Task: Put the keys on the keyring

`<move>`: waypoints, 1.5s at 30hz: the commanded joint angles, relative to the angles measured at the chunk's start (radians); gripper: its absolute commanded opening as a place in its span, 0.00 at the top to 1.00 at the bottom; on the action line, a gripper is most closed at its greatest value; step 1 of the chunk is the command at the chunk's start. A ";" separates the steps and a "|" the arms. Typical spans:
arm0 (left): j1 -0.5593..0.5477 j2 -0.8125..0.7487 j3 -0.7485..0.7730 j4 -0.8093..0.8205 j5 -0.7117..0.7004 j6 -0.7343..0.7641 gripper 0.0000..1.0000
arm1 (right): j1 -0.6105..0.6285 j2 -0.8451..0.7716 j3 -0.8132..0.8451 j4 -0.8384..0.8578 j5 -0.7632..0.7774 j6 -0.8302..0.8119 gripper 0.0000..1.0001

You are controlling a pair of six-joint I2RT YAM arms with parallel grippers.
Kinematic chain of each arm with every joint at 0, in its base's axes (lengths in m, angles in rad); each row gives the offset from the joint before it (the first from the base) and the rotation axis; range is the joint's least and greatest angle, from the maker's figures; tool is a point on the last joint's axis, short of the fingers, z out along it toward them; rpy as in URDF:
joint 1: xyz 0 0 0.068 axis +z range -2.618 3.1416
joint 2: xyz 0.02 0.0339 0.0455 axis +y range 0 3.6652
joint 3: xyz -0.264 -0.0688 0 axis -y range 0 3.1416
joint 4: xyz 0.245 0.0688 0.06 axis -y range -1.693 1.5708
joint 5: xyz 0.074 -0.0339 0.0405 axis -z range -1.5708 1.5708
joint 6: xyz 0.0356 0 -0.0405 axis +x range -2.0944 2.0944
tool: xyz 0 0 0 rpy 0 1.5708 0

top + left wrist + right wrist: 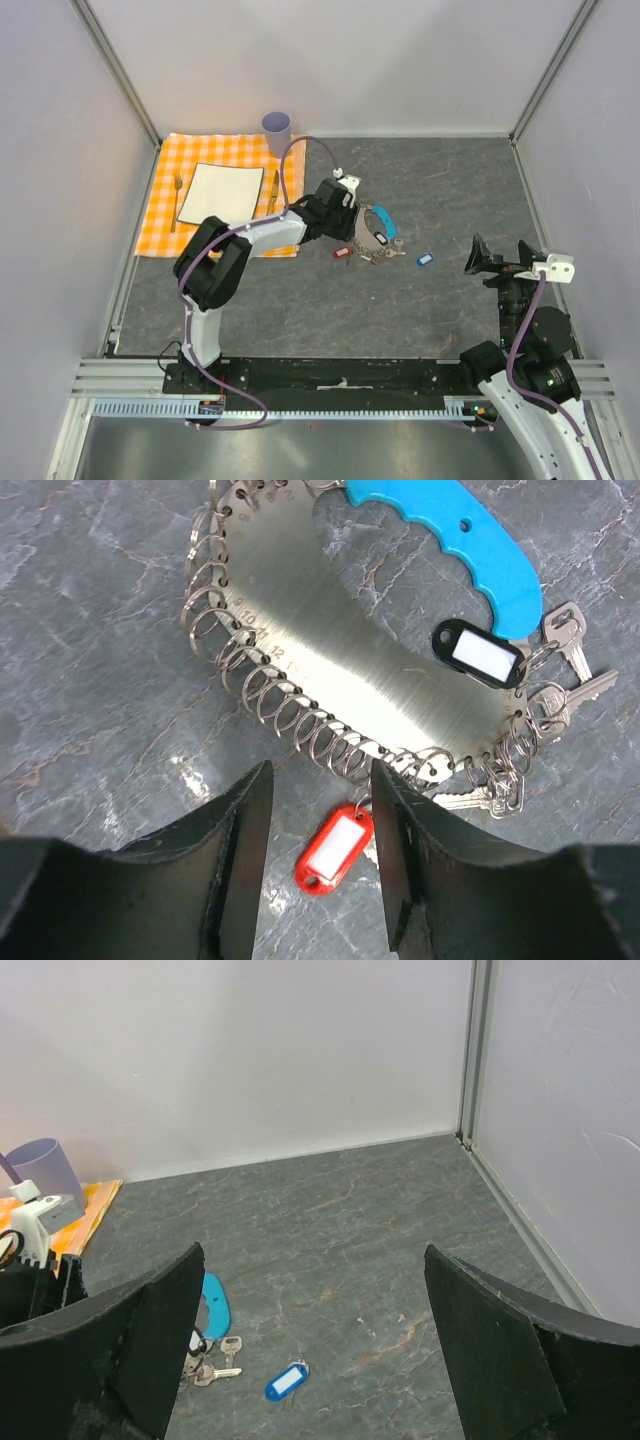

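Two claws are up: my left claw [321, 772] stands partly open and empty, the red-tagged key [335, 850] lying on the counter [90, 680] between its fingers and the keyring [330, 670] just ahead of the tips. My right claw [312, 1255] gapes wide, holding nothing, with the blue-tagged key [287, 1381] ahead of it. I judge I should drop the left claw straight down and pinch the red tag across its narrow sides, tips kept clear of the keyring so it isn't nudged.
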 commanded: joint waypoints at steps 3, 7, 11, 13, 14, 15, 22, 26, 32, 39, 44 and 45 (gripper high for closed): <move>-0.003 0.063 0.065 0.045 0.084 -0.016 0.50 | 0.008 0.010 -0.009 0.037 -0.023 -0.016 0.02; -0.001 0.097 0.077 0.036 0.099 -0.028 0.50 | 0.010 0.013 -0.009 0.037 -0.026 -0.018 0.02; -0.003 0.111 0.077 0.026 0.109 -0.033 0.55 | 0.010 0.015 -0.009 0.037 -0.027 -0.016 0.02; -0.003 0.108 0.074 0.023 0.113 -0.033 0.63 | 0.010 0.015 -0.009 0.040 -0.031 -0.019 0.02; -0.003 0.107 0.073 0.022 0.118 -0.033 0.66 | 0.010 0.013 -0.009 0.040 -0.029 -0.019 0.02; -0.001 0.103 0.067 0.019 0.121 -0.033 0.73 | 0.008 0.013 -0.009 0.040 -0.031 -0.019 0.02; -0.003 0.039 -0.001 0.025 0.124 -0.039 0.98 | 0.010 0.013 -0.012 0.040 -0.032 -0.019 0.02; -0.003 -0.038 -0.085 0.028 0.058 -0.071 0.98 | 0.010 0.012 -0.012 0.043 -0.032 -0.021 0.02; -0.029 -0.189 -0.269 0.048 0.011 -0.162 0.98 | 0.010 0.012 -0.015 0.047 -0.037 -0.019 0.02; -0.116 -0.285 -0.360 0.022 -0.087 -0.284 0.98 | 0.010 0.016 -0.015 0.049 -0.044 -0.021 0.02; -0.204 -0.344 -0.427 0.014 -0.251 -0.467 0.98 | 0.011 0.015 -0.016 0.047 -0.046 -0.021 0.02; -0.219 -0.348 -0.439 0.013 -0.272 -0.488 0.98 | 0.010 0.016 -0.016 0.047 -0.049 -0.021 0.02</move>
